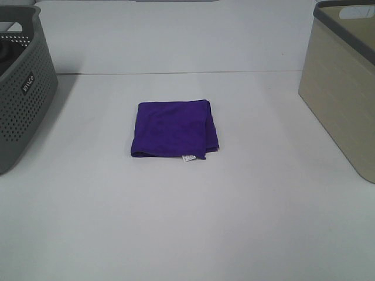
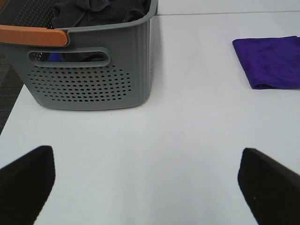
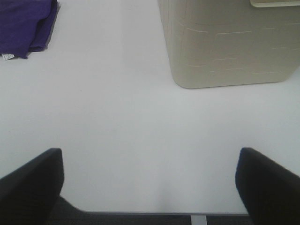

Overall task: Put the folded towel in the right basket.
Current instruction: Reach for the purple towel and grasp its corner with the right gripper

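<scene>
A folded purple towel (image 1: 174,129) with a small white tag lies flat at the middle of the white table. It also shows in the left wrist view (image 2: 272,62) and in the right wrist view (image 3: 27,24). The beige right basket (image 1: 345,82) stands at the table's right edge, also seen in the right wrist view (image 3: 229,42). My left gripper (image 2: 145,187) is open and empty over bare table, well short of the towel. My right gripper (image 3: 150,185) is open and empty near the table's front edge. Neither gripper shows in the exterior view.
A grey perforated basket (image 1: 23,88) stands at the left; in the left wrist view (image 2: 93,65) it holds dark clothes and has an orange handle. The table's front edge (image 3: 140,213) runs just under my right gripper.
</scene>
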You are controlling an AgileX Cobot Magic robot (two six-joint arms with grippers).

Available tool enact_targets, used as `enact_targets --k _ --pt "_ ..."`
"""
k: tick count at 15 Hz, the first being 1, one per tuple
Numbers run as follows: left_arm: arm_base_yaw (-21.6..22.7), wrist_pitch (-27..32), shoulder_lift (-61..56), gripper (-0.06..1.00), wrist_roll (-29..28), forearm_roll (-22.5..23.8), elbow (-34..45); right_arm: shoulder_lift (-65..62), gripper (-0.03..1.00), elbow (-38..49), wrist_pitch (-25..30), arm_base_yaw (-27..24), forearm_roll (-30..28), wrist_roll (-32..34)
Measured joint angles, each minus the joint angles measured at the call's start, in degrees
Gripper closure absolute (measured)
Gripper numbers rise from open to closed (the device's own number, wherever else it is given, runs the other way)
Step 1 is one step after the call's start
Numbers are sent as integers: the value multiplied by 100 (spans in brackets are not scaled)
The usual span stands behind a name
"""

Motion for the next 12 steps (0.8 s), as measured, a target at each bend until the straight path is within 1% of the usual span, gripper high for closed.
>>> enact_targets --k 12 --pt "0 0 0 -5 0 0 0 0 0 0 0 0 -57 0"
